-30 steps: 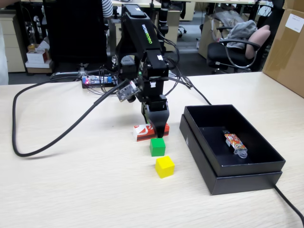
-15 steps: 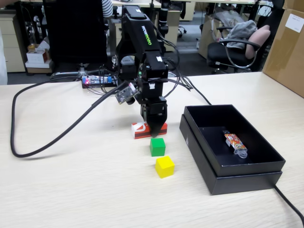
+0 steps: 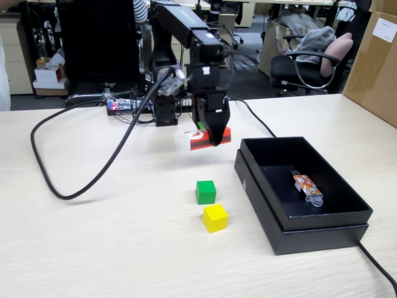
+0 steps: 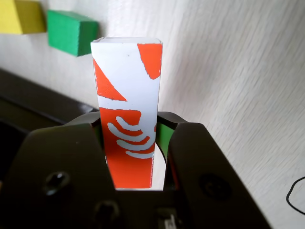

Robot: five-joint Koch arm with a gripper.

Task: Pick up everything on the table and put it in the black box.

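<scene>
Packet (image 3: 209, 138) now off the table (image 3: 93, 248), pinched in raised tool (image 3: 214, 139).

A colourful candy wrapper (image 3: 307, 185) with clear ends lies on the right of the scene. A thick black cable (image 3: 80, 166) loops across the left side. At the far left stand pale drawer cabinets (image 3: 15, 59) with small boxes (image 3: 48, 73) beside them. A black office chair (image 3: 307, 65) draped with grey clothing stands at the far right, and a brown cardboard carton (image 3: 374, 59) fills the right edge.
</scene>
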